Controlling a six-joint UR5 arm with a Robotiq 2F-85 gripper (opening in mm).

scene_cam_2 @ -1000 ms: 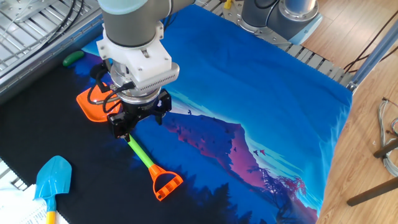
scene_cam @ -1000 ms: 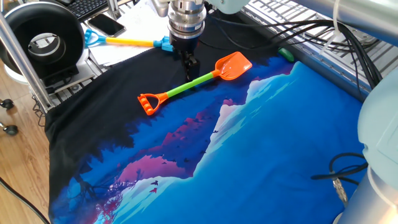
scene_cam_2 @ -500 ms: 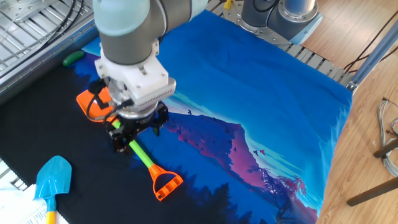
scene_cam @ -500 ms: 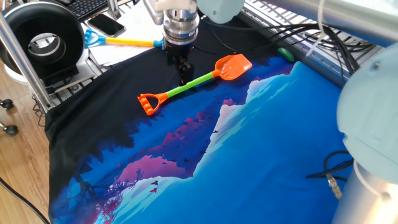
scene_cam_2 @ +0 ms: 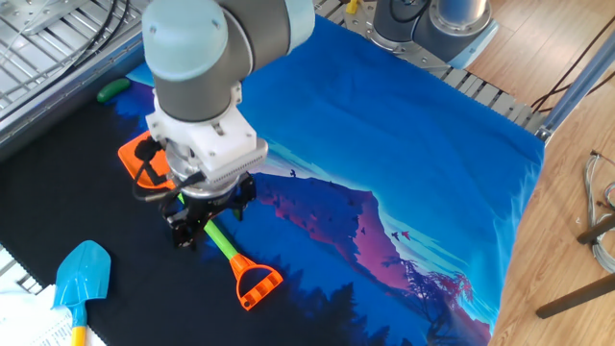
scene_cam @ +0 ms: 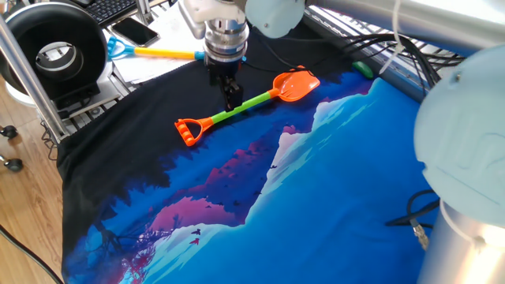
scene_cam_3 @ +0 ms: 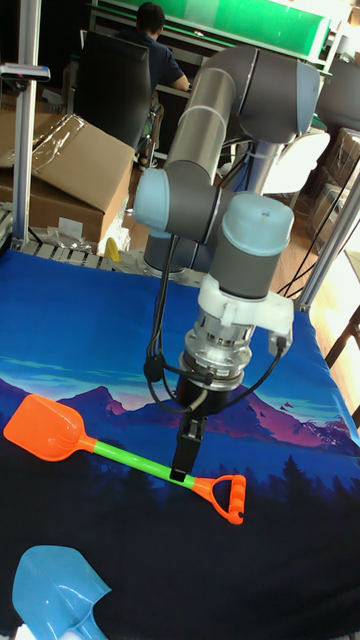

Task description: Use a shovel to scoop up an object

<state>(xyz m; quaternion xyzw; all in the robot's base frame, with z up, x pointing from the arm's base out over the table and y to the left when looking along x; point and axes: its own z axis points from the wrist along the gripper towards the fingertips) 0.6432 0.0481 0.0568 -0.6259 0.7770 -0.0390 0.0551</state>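
- Plastic, thin and hollow-looking, the shovel (scene_cam: pixel 237 108) is probably very light and stiff, but its smooth round shaft may slip or roll between metal fingers.
- It lies flat on the dark part of the printed cloth (scene_cam: pixel 331 197) that covers the surface.
- Its long axis runs diagonally in one fixed view: the orange blade (scene_cam: pixel 296 84) points to the far right, toward the small green lump (scene_cam: pixel 362 68), and the D-shaped handle (scene_cam: pixel 187 130) points to the near left.
- A good place to hold is, I think, the green shaft a little nearer to the handle than to the blade, so the blade stays free for scooping.
- The gripper (scene_cam_2: pixel 205 226) is low over exactly this part of the shaft, with one finger on each side; it looks spread, not yet pinching, though contact is hard to judge.
- The green lump rests well apart from the blade, at the cloth's edge.
- A blue shovel (scene_cam_2: pixel 81 274) lies aside, near the cloth's border.
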